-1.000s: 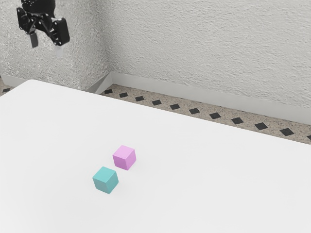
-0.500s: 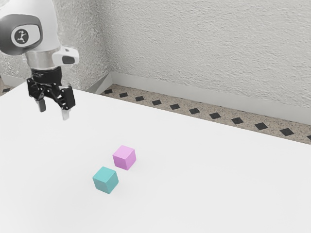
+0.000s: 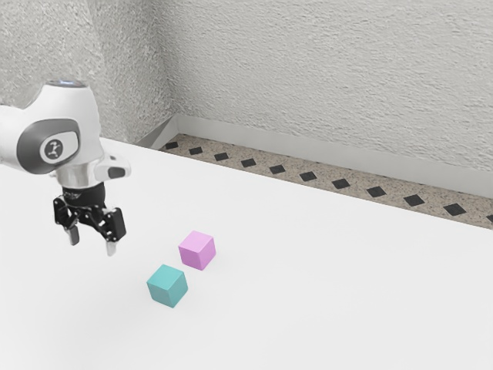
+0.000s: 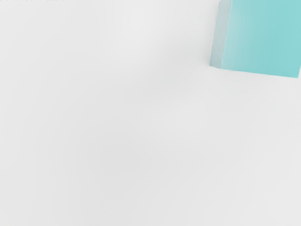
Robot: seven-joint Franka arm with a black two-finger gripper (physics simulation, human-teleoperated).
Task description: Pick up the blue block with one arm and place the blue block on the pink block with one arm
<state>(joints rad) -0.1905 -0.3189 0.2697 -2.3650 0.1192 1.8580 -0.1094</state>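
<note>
Hovering near the pink block (image 3: pixel 197 250), your gripper (image 3: pixel 92 245) is spread and empty; the blue block (image 3: pixel 167 285) lies just beside the pink block, ungrasped, so picking and stacking remain.

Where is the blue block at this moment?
In the exterior view the blue block sits on the white table, nearer the camera than the pink block close by, with the open gripper to the exterior view's left.

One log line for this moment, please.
phase: pre-grasp | pincer: open, empty, exterior view's left of blue block | blue block: unstacked | pink block: beside it, bare top
</note>
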